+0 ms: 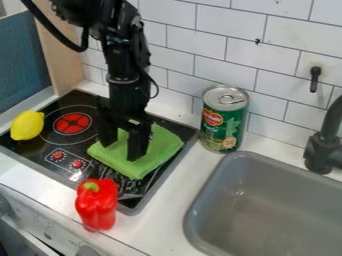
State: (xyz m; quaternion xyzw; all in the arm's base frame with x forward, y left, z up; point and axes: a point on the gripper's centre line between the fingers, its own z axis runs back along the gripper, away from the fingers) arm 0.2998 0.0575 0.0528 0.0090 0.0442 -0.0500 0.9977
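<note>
Where the white tiled wall (227,25) meets the pale counter (175,200), I see a grey sink (267,225) let into the right side, and a black toy stovetop (40,145) lying left of it. From the top edge, the black robot arm (123,50) comes down over the stovetop, its gripper (121,150) hanging above a green cloth (160,145). The two fingers stand apart, one over the cloth's left part and the other over its middle, with green fabric visible between them; whether their tips touch it I cannot tell. The cloth lies spread on the right half of the stovetop, its corners slanting. A black faucet (326,145) rises behind the sink. Upright on the counter, between the stovetop and the sink, is a green can (224,120) with a silvery pull-tab lid. A red bell pepper (97,205), green stem up, stands near the stovetop's front edge. A yellow lemon (27,125) sits at the stovetop's left side, beside the red burner (72,123). Smallest of all, two red knobs (58,155) show left of the cloth.
</note>
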